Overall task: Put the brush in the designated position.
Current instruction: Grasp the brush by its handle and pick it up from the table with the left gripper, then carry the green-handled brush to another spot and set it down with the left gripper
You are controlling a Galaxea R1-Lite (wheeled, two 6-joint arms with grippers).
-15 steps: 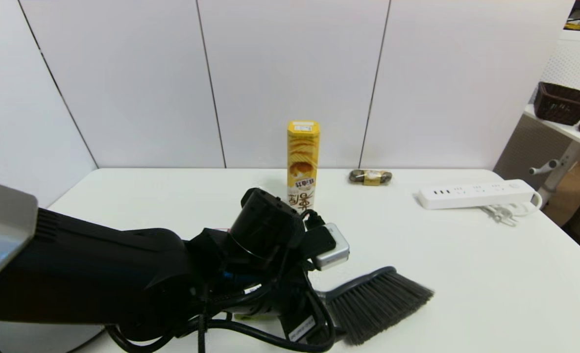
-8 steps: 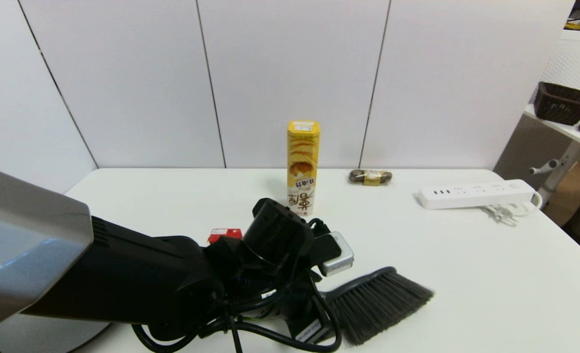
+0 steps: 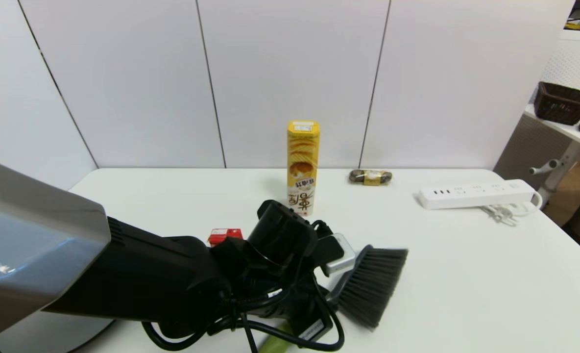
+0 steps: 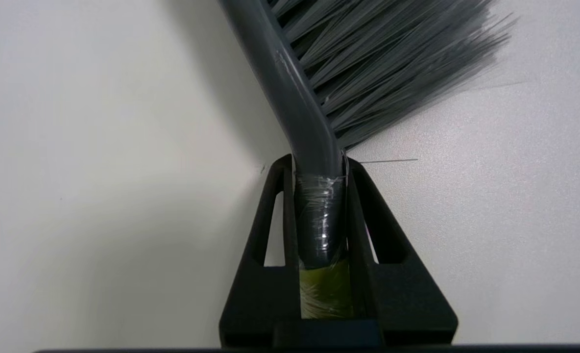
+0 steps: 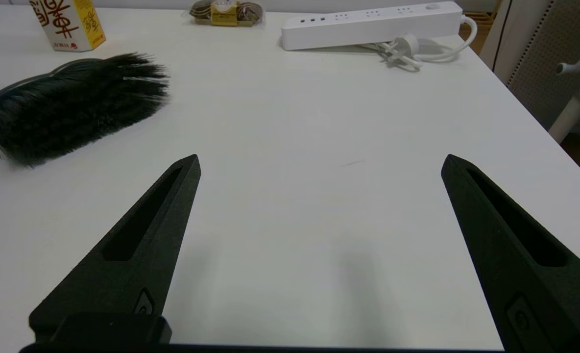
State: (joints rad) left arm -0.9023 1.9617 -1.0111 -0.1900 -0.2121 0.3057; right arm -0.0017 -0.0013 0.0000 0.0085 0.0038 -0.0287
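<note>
Reaching low over table | left gripper [image 4: 319,162] clamping brush [image 4: 314,132] collar

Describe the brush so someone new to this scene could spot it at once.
On the white table, look toward the near edge, in front of the tall yellow snack box. The brush is clamped in the left end effector; only it has long grey bristles.

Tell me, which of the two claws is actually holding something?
The left gripper: it is shut on the brush at its neck. The right gripper is open over bare table.
</note>
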